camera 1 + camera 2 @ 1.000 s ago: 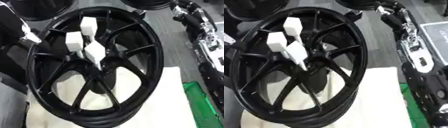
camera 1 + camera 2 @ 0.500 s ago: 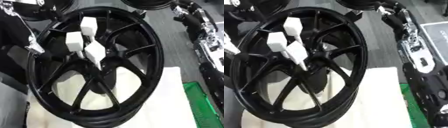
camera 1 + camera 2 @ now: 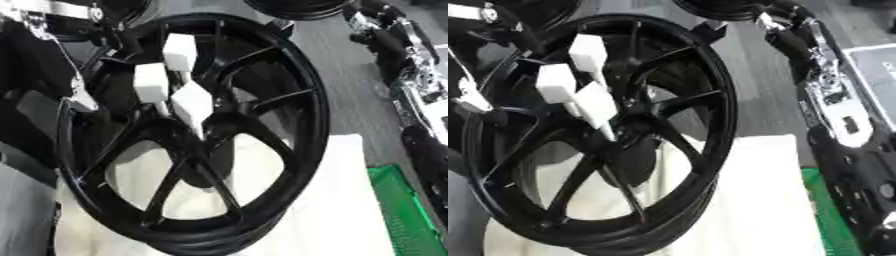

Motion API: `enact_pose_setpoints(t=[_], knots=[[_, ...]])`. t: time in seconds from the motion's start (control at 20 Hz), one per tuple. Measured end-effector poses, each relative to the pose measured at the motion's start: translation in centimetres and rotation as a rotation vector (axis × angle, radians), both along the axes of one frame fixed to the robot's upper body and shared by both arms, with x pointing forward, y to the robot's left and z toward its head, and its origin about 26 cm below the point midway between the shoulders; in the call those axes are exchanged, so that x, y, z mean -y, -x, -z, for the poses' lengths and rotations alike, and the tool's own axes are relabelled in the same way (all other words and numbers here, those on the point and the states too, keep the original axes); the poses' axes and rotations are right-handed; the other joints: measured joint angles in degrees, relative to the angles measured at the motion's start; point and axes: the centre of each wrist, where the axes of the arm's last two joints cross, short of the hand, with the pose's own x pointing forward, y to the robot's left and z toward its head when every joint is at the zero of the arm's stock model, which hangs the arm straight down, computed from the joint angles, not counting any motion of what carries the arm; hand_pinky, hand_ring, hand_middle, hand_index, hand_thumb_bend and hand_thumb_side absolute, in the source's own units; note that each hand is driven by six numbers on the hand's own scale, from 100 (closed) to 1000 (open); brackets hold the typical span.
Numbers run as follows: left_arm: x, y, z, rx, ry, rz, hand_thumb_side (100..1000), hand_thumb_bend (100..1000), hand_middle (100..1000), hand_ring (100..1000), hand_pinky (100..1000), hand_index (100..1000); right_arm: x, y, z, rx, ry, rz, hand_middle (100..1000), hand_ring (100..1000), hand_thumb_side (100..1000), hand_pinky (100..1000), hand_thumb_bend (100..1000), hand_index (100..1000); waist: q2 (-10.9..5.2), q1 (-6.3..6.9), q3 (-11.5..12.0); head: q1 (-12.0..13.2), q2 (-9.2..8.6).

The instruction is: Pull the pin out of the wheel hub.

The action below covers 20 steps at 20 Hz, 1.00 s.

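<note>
While the black wheel hub [image 3: 197,145] carries three white pins [image 3: 194,102], the left hand's fingers can be made out

Grey floor [image 3: 350,90], white cloth [image 3: 341,210] and green crate [image 3: 402,205].

Lighting is even and moderately bright, apparently from overhead. Soft sheen runs along the rim of the black wheel [image 3: 311,95]; spoke detail near the hub is lost in shadow. The 3 white blocks [image 3: 179,51] are close to overexposed, with little surface detail. Glare marks the silver joints of the right arm [image 3: 833,95]. The pale cloth [image 3: 332,210] shows only faint shadow beneath the wheel. Both views are soft overall, with smeared edges at the left arm [image 3: 52,65] and corners.
</note>
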Motion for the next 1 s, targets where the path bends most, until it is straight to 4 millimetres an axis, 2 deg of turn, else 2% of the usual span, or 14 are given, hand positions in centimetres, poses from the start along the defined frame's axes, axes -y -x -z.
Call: enact_pose_setpoints(t=[0.25, 0.65, 1.0], knots=[[0.4, -0.3, 0.5, -0.002, -0.016, -0.002, 139, 789, 804, 870, 899, 843, 0.0, 0.0, 0.0, 0.001, 0.0, -0.003, 821, 851, 346, 831, 352, 845, 0.0, 0.01, -0.2, 0.3, 0.0], [0.8, -0.9, 1.3, -0.021, -0.031, -0.008, 111, 770, 797, 864, 893, 837, -0.1, 0.0, 0.0, -0.001, 0.003, -0.008, 820, 851, 347, 831, 348, 843, 0.0, 0.03, -0.3, 0.6, -0.02], [1.4, -1.1, 1.7, -0.03, -0.032, -0.001, 124, 747, 788, 857, 887, 831, -0.2, -0.1, 0.0, -0.001, 0.003, -0.011, 820, 851, 348, 832, 346, 843, 0.0, 0.02, -0.4, 0.8, -0.04]])
